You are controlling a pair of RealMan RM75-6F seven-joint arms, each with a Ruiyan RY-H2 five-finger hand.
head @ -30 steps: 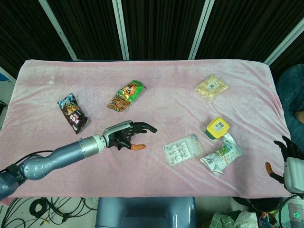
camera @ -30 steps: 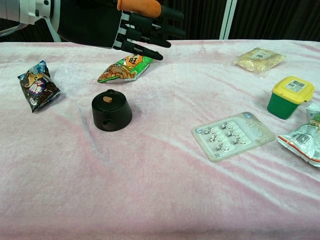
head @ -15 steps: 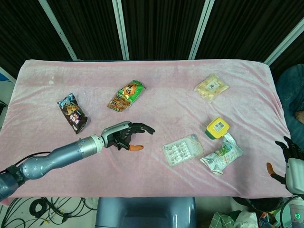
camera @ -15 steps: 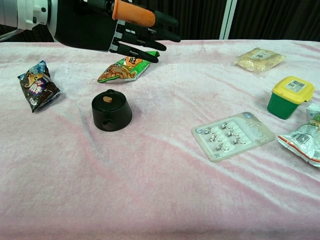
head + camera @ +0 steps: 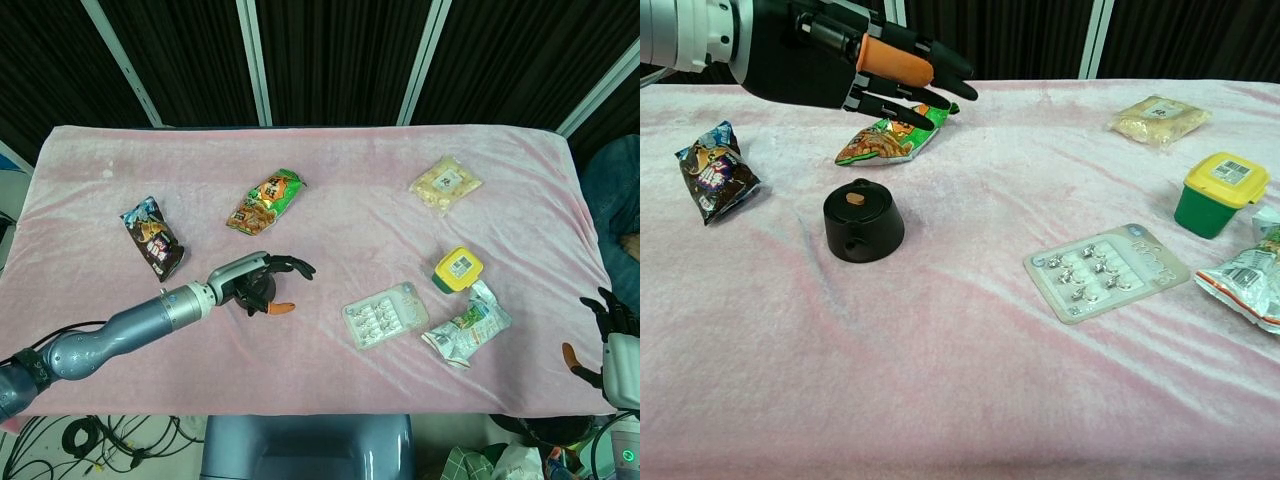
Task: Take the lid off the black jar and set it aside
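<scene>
Above the black jar [image 5: 863, 223], the left robot hand [image 5: 855, 62] hangs with fingers spread and nothing in it. Over the last second it has drifted back toward 8 o'clock in the head view and sunk a little, so it now sits more squarely over the jar than it did; in the head view it hides the jar almost wholly. That reads as the approach closing in, with the grasp not yet begun: the lid [image 5: 856, 198] is on and untouched.

The jar stands upright on the pink worktop [image 5: 960, 400], its long axis vertical, lid up, a small brown disc at the lid's centre. It lies at about 6 o'clock from the green snack bag [image 5: 890, 138] and well apart from the blister pack [image 5: 1108, 272] at 3 o'clock.

The right robot hand [image 5: 605, 338] waits off the worktop's edge at 4 o'clock, fingers apart, holding nothing.
</scene>
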